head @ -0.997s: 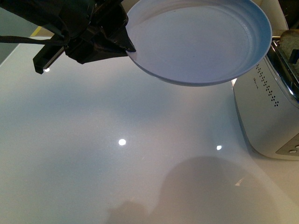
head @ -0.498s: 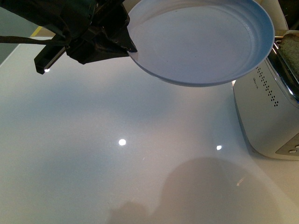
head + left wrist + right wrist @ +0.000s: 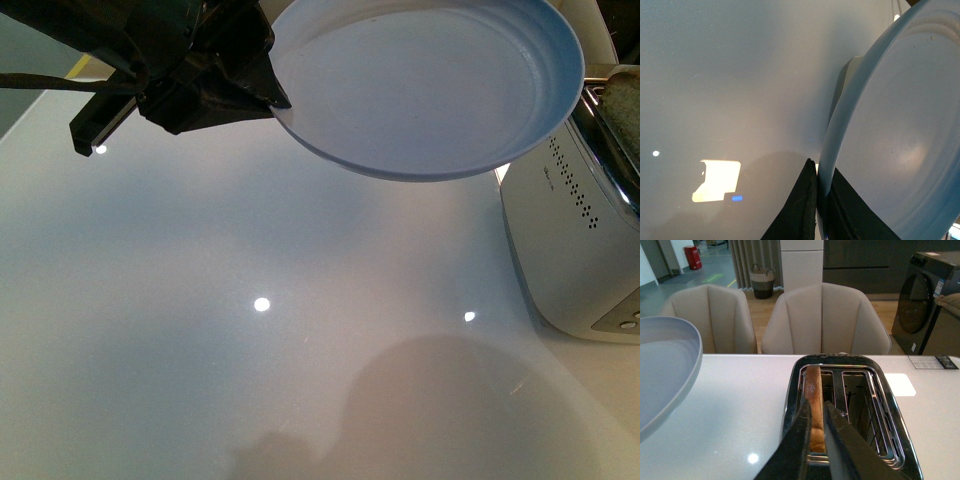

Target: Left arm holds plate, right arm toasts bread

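Bread (image 3: 812, 382) stands on edge in 1 of the 2 slots of the toaster (image 3: 890, 405), and only the right wrist view shows this plainly. There the right pincer (image 3: 816, 406) is clear of the slice, with a narrow gap between its fingers. The front view catches just a corner of the slice at its far right edge. The left wrist view shows the left pincer (image 3: 817, 200) clamped on the rim of the plate (image 3: 900, 140), which is held above the white tabletop (image 3: 200, 350) just beside the toaster. 2 beige chairs (image 3: 825, 320) stand behind the tabletop.
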Controlling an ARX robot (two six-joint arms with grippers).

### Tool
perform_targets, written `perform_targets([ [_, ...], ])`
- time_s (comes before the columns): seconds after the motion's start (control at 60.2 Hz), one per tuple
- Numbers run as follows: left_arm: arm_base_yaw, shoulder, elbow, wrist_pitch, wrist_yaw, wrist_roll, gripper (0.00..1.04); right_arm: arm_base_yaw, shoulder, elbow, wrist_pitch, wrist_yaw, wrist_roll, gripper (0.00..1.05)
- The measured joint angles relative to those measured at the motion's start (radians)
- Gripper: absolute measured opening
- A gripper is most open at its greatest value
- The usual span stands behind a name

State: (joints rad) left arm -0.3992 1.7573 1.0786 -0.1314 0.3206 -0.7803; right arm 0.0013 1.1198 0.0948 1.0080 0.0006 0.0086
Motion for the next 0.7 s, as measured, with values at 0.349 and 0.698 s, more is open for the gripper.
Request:
perform_targets([
  [0.349,0.0,0.0,0.0,0.0,0.0,0.0,0.03,0.0,-0.252,-0.062,-0.19,0.0,-0.003,0.02],
  [0.698,0.0,0.0,0.0,0.0,0.0,0.0,0.03,0.0,-0.515,-0.077,-0.418,0.0,-0.003,0.02],
])
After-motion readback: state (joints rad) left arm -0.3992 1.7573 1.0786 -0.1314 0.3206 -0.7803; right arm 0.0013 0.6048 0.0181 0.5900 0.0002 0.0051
